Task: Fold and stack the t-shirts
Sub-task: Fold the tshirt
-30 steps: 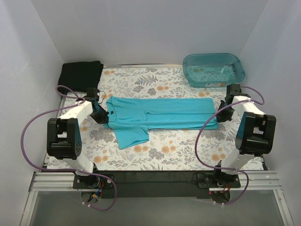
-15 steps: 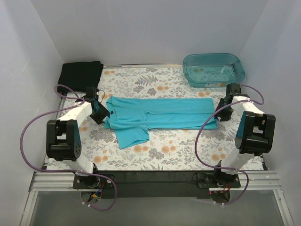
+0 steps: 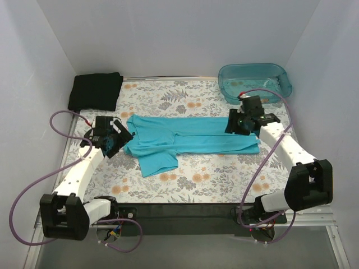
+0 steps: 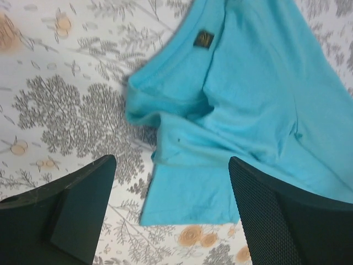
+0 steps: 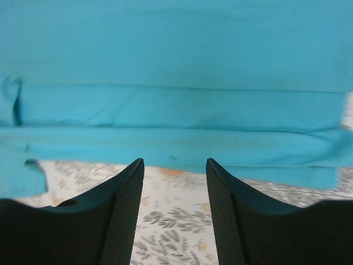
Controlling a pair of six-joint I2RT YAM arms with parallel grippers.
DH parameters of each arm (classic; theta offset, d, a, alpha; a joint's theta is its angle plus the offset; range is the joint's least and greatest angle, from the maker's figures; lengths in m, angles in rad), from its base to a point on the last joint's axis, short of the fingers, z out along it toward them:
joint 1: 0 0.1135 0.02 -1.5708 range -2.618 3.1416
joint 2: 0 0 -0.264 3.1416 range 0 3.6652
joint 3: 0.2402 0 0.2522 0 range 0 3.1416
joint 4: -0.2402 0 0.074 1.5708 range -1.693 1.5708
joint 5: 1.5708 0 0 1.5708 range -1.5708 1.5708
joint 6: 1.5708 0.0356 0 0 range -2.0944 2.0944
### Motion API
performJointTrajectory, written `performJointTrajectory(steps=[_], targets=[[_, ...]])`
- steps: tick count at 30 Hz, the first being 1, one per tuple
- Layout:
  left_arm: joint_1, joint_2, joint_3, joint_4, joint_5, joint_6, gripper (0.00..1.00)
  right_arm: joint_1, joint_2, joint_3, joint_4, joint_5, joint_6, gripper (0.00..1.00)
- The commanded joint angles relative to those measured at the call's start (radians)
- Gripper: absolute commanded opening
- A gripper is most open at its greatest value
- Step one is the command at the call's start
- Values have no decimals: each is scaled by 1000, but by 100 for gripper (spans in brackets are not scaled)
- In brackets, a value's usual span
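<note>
The plain turquoise cloth V-neck t-shirt [image 3: 190, 137] lies folded into a long band across the middle of the floral-patterned surface [image 3: 207, 168], with one sleeve sticking out toward the near edge. The folded black cloth t-shirt [image 3: 95, 91] sits at the far left corner. The left pincer [image 4: 171, 182] hovers open and empty at the collar end. The right pincer [image 5: 175, 165] is open and empty at the hem end.

A turquoise t-shirt [image 3: 190, 137], black t-shirt [image 3: 95, 91], floral table cover [image 3: 196, 180], teal tub [image 3: 253, 65].
</note>
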State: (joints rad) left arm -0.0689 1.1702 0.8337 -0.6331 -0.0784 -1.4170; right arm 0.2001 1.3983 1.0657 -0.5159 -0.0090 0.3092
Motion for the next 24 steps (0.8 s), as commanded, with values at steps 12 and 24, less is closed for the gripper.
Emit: performJointTrajectory(steps=[12, 24], targets=[[-324, -67, -252, -47, -3, -204, 67, 605, 234, -40, 293, -206, 125, 47], [-431, 92, -280, 39, -29, -261, 59, 700, 426, 45, 336, -204, 156, 40]])
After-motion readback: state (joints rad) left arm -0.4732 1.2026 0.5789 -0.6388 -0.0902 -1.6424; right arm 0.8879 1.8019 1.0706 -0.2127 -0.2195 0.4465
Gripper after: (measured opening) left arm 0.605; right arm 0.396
